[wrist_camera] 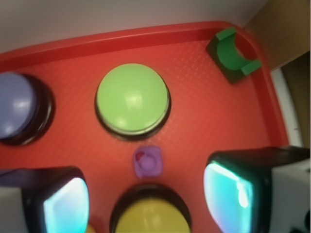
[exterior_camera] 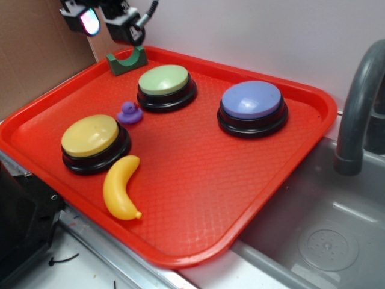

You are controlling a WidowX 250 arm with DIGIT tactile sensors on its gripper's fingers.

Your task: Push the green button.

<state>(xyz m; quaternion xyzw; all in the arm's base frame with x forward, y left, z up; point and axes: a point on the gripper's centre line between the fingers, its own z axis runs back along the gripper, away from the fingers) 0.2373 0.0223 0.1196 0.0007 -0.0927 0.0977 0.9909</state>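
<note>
- Gripper [wrist_camera: 148, 199]: raised above the tray, fingers spread wide, holding nothing.
- Green button [exterior_camera: 163, 80]: on the red tray [exterior_camera: 198, 180], in its far-left part, untouched.
- Purple duck [exterior_camera: 129, 112]: at 7 o'clock from the green button, just beside it.
- Yellow button [exterior_camera: 91, 135]: beyond the duck, same direction.
- Blue-purple button [exterior_camera: 251, 100]: at 3 o'clock, apart.
- Dark green notched block [exterior_camera: 127, 61]: at 10 o'clock, by the tray corner.

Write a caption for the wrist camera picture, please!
Open gripper hovers above the green button on the red tray.
</note>
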